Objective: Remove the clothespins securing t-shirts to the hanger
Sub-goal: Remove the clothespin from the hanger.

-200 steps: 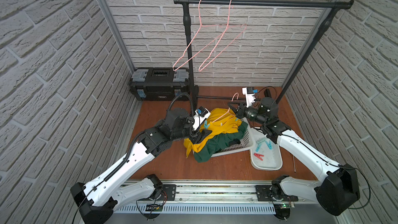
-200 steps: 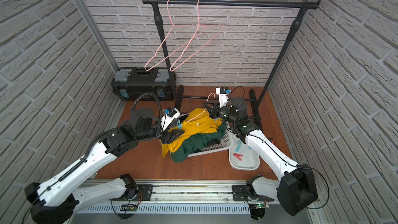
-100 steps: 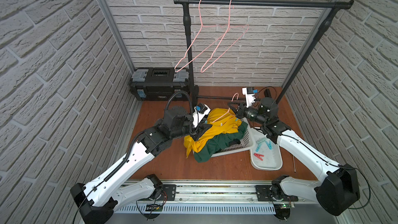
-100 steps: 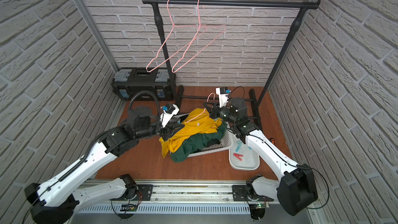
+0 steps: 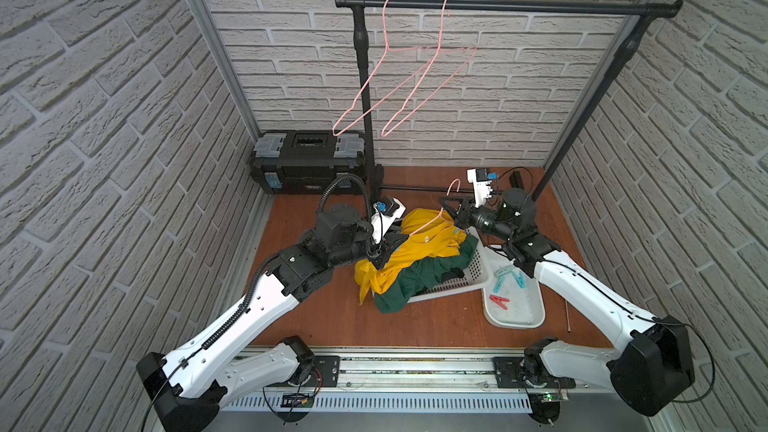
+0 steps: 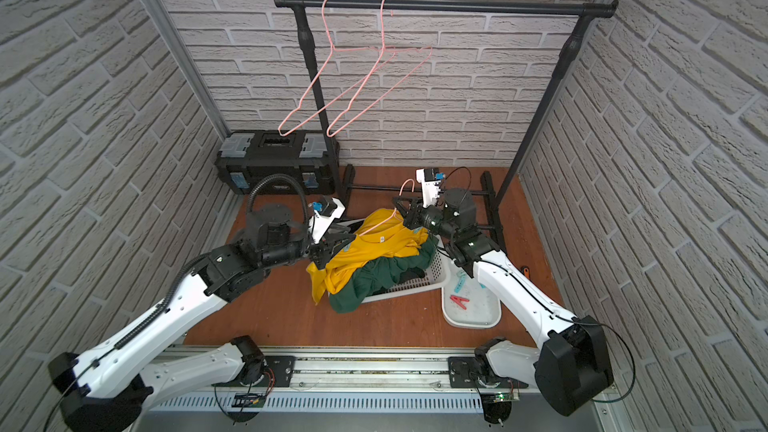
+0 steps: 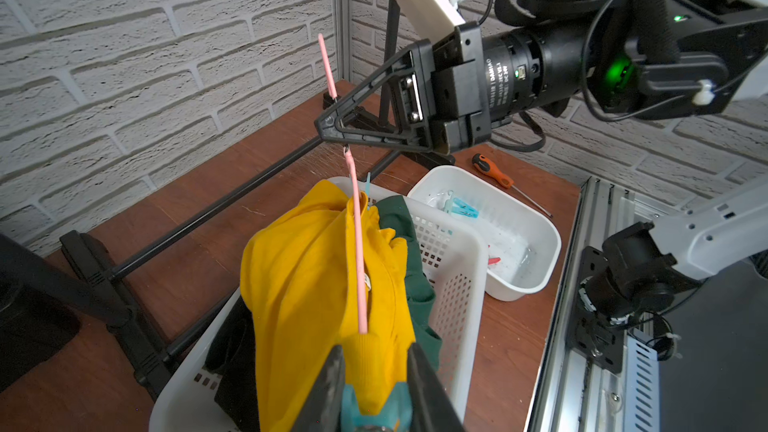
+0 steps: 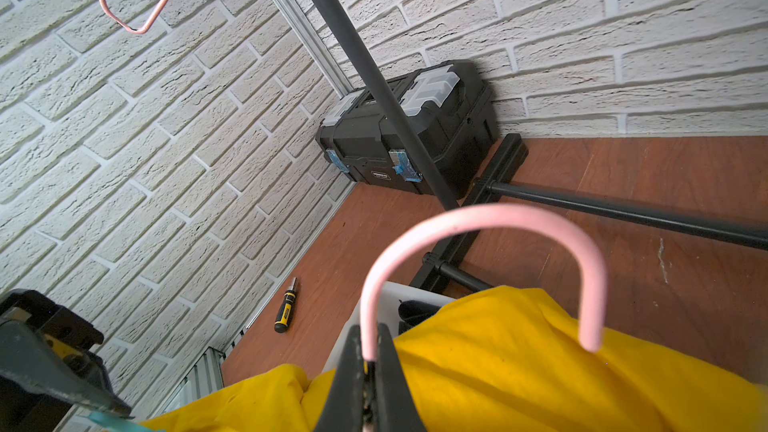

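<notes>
Clothespin work at the laundry pile: the left gripper (image 7: 375,349), at nine o'clock of the heap in both top views, has its jaws clamped on a teal clothespin (image 7: 374,407) pegged over the edge of the yellow t-shirt (image 7: 299,276); the right gripper (image 8: 370,336), at one o'clock of the heap, is pinched tight on the neck of the pink hanger (image 7: 357,243) just below its hook; the hanger's wire runs across the yellow cloth toward the left jaws; the yellow t-shirt lies over a green t-shirt (image 5: 419,280), both spilling from a white basket (image 7: 453,268); other pegs lie in a white tray (image 7: 536,251) just beside the basket at four o'clock, namely loose teal clothespins (image 7: 463,207) and a red clothespin (image 5: 498,300).
</notes>
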Action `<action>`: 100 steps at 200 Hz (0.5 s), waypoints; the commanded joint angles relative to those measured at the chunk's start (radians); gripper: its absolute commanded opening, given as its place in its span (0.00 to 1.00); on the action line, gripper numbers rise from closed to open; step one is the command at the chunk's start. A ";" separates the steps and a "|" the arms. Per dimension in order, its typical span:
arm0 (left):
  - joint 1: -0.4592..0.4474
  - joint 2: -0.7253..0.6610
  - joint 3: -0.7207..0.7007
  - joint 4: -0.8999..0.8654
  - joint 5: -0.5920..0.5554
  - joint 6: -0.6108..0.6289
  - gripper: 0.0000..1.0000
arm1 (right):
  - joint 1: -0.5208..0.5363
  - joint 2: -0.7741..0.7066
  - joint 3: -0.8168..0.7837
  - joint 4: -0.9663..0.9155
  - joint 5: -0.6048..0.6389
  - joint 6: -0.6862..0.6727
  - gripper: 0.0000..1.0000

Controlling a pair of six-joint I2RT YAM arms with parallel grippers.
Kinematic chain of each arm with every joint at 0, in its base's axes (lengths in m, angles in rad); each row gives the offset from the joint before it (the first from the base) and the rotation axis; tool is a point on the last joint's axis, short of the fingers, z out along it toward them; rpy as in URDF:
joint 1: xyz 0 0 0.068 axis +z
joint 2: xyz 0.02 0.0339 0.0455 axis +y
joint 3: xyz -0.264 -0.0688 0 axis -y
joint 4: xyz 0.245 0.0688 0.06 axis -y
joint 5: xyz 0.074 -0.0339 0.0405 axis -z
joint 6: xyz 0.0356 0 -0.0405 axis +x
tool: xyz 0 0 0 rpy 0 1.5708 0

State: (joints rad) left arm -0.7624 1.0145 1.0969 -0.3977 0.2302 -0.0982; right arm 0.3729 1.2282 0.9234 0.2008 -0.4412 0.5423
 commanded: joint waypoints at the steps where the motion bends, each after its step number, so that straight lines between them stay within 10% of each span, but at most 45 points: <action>1: 0.005 -0.013 -0.021 0.069 -0.046 0.004 0.25 | 0.022 -0.007 -0.022 0.031 -0.004 0.032 0.03; 100: 0.006 -0.107 -0.082 0.176 -0.210 0.018 0.20 | 0.176 0.111 -0.006 0.023 0.076 0.007 0.05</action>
State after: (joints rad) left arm -0.7620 0.9516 1.0386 -0.3138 0.0746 -0.0971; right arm 0.5083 1.3087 0.9161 0.2291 -0.3668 0.5316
